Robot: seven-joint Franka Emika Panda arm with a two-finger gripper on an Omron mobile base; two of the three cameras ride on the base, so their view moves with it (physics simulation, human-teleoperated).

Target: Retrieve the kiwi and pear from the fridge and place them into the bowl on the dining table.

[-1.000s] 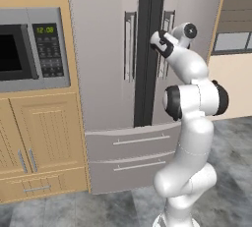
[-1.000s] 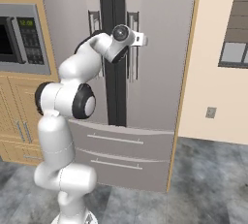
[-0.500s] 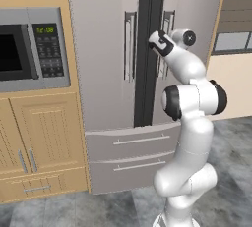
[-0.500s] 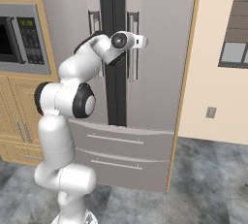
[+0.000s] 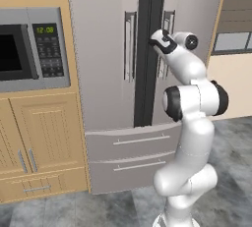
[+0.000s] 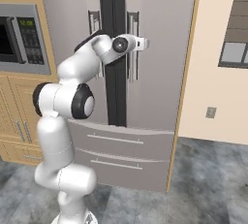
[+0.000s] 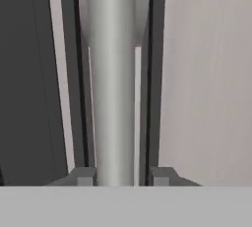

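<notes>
Gripper (image 7: pixel 118 176) fingers are open around the right door's bar handle (image 7: pixel 112 98) on the fridge (image 5: pixel 103 64), at 12 o'clock from the base. Rigid, smooth steel; the heavy door likely needs a steady mid-bar pull.

The fridge (image 5: pixel 106 64) at frame centre looked like brushed grey steel, matt, with a smooth satin metal bar handle (image 7: pixel 112 98). The cabinets (image 5: pixel 42 142) at lower left showed light grained wood. The floor (image 6: pixel 203 179) looked like mottled grey stone.
</notes>
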